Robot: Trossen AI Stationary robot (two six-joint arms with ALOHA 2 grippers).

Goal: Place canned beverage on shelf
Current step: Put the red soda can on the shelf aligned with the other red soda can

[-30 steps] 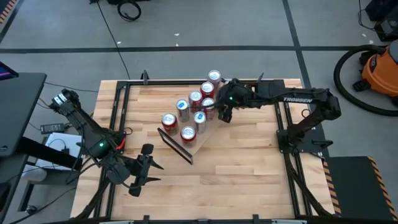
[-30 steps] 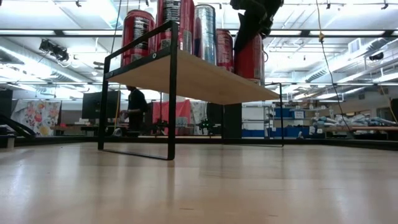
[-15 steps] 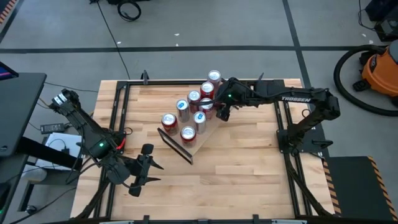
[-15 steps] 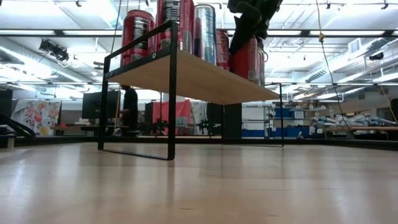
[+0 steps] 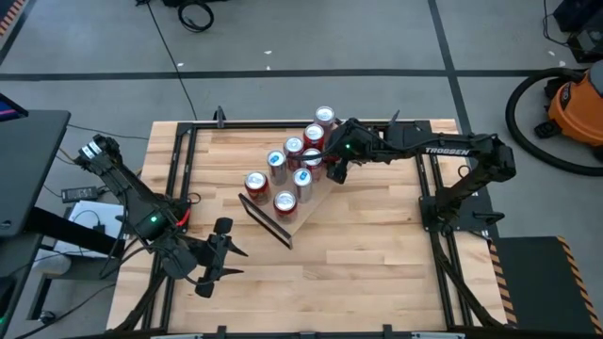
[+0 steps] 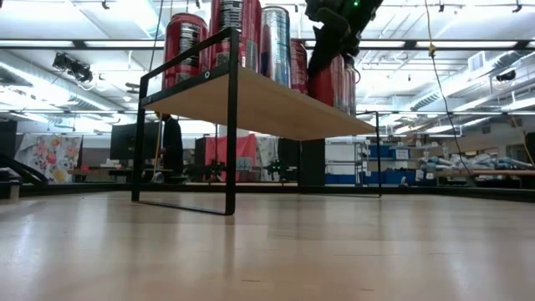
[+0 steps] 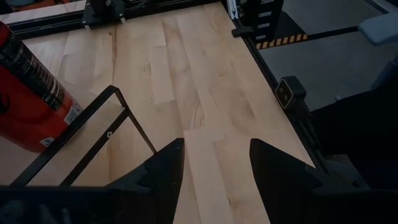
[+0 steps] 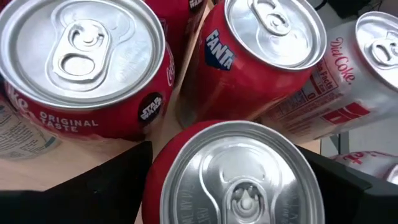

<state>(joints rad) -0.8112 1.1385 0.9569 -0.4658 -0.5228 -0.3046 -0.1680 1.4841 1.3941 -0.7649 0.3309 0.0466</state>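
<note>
The right gripper [image 5: 325, 162] hangs over the shelf [image 5: 283, 221], its fingers [image 8: 93, 190] apart on either side of an upright red can [image 8: 233, 180] among eight cans at the tabletop's [image 5: 377, 254] twelve o'clock. The left gripper [image 5: 229, 256] waits at seven o'clock, fingers [image 7: 168, 168] apart, empty.

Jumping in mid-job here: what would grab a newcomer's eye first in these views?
The cluster of upright cans crowded on the light-wood shelf at the table's middle. The right gripper sits right over the can at the cluster's right edge, fingers on either side of it. The left gripper waits open near the table's front left.
</note>
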